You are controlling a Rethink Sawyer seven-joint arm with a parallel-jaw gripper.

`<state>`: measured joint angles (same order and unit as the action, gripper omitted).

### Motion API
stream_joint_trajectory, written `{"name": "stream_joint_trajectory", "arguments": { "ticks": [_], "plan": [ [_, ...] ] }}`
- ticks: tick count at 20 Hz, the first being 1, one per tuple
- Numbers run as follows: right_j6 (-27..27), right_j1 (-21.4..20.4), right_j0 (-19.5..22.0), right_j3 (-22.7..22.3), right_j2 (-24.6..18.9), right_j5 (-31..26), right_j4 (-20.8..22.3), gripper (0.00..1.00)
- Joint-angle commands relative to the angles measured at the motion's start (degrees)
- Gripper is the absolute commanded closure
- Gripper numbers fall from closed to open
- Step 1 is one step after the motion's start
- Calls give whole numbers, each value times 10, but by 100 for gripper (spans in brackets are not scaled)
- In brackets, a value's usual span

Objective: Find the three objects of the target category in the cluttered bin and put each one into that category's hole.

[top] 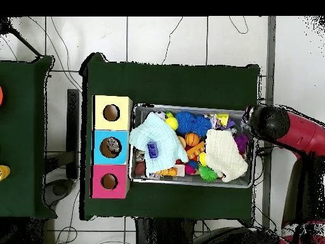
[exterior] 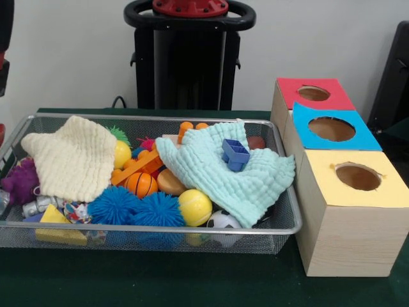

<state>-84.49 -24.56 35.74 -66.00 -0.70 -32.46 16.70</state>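
The wire mesh bin (exterior: 160, 228) sits on the green table, full of toys; it also shows in the overhead view (top: 190, 182). A cream cloth (exterior: 73, 160) and a pale mint cloth (exterior: 217, 169) cover much of its contents. No clear water bottle shows plainly. A small silvery-clear thing (exterior: 37, 206) lies at the bin's front left corner; I cannot tell what it is. The arm's black end with the gripper (top: 261, 122) hangs over the bin's end by the cream cloth (top: 223, 152); its state is hidden. Something pale grey shows inside the blue box's hole (top: 111, 147).
Three wooden boxes stand beside the bin, with red (exterior: 332, 96), blue (exterior: 364, 134) and yellow (exterior: 390, 192) tops, each with a round hole. In the bin lie blue spiky balls (exterior: 137, 208), a yellow ball (exterior: 195, 206), a small basketball (exterior: 142, 184) and a blue plastic piece (exterior: 235, 153).
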Motion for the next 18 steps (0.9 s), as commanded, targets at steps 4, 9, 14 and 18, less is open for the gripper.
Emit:
{"name": "stream_joint_trajectory", "arguments": {
  "ticks": [4, 9, 14, 18],
  "plan": [
    [-10, -24, 3, -69, -21, -78, -7, 100],
    [-27, -28, -1, -90, -29, -72, -19, 100],
    [-49, -41, -19, -104, -22, -82, -31, 100],
    [-61, -48, -30, -114, -19, -82, -41, 100]
  ]
}}
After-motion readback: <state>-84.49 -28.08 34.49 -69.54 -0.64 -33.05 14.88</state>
